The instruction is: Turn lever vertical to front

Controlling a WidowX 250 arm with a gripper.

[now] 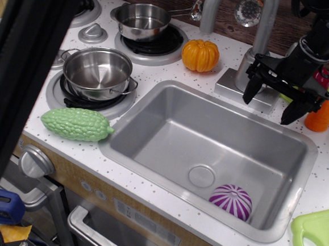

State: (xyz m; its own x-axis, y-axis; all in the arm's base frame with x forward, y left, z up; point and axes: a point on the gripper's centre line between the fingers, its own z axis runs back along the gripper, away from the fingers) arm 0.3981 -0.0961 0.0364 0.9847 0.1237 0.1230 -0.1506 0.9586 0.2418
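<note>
The faucet's round silver body (245, 64) stands on a grey base (233, 83) behind the sink, under the tall arched spout (266, 20). My black gripper (268, 107) is low over the right side of that body, open, with one finger (250, 89) by the base and the other (291, 112) near the sink's back rim. The lever is hidden behind the gripper's black frame. I cannot tell whether the fingers touch it.
An orange pumpkin (200, 55) sits left of the faucet and an orange carrot (320, 115) right of the gripper. The sink (155, 94) holds a purple ball (230, 201). Pots (97, 72), a green gourd (76, 123) and a dark out-of-focus bar (27, 61) lie left.
</note>
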